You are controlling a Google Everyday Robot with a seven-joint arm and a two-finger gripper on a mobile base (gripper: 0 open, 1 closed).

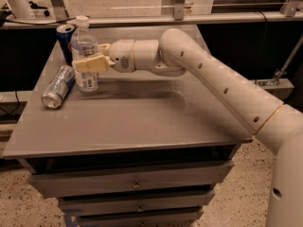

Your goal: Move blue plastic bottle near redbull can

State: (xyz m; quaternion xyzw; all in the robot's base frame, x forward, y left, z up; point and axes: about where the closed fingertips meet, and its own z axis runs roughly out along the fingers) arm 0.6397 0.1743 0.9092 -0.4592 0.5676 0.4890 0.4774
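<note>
The blue plastic bottle (84, 46), clear with a white cap and a pale label, stands upright near the table's back left. My gripper (89, 64) reaches in from the right and is shut on the bottle at its label. The redbull can (58, 86), slim and silver with blue patches, lies on its side just left of the bottle, almost touching its base.
A dark blue Pepsi can (64, 38) stands behind the bottle at the back left corner. The grey table (142, 122) has drawers below its front edge. My white arm (213, 79) spans the table's right half. A rail runs behind the table.
</note>
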